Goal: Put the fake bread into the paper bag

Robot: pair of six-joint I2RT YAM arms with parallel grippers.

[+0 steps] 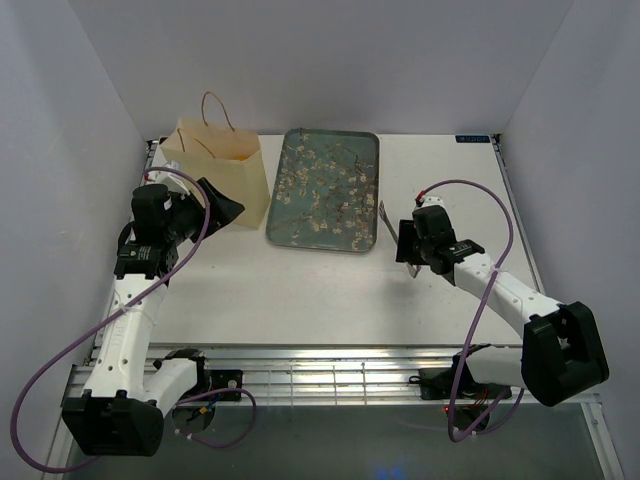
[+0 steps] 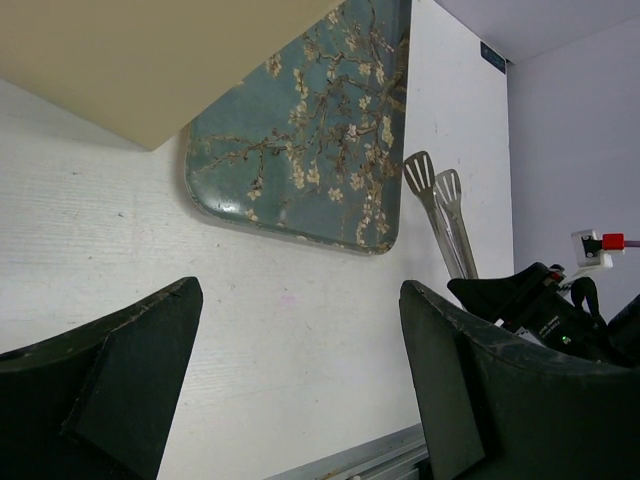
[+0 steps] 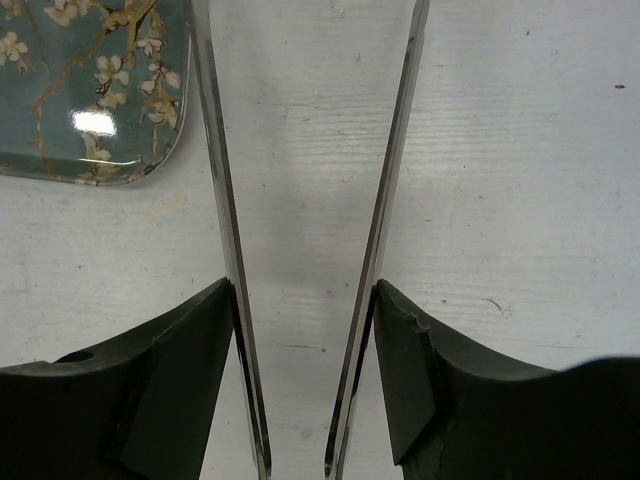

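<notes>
The cream paper bag (image 1: 225,175) stands at the back left with its tan cord handles up; its side shows in the left wrist view (image 2: 150,60). No piece of fake bread shows in any view. The floral grey-green tray (image 1: 325,190) beside the bag is empty. My left gripper (image 1: 225,210) is open and empty just in front of the bag, and nothing lies between its fingers (image 2: 300,290). My right gripper (image 1: 408,245) is right of the tray, opening around metal tongs (image 1: 384,218), with one finger against each tong arm (image 3: 215,200).
The tray's near right corner shows in the right wrist view (image 3: 80,90) and its near edge in the left wrist view (image 2: 310,140). The tong tips (image 2: 445,215) point toward the back of the table. White walls close in the table on three sides.
</notes>
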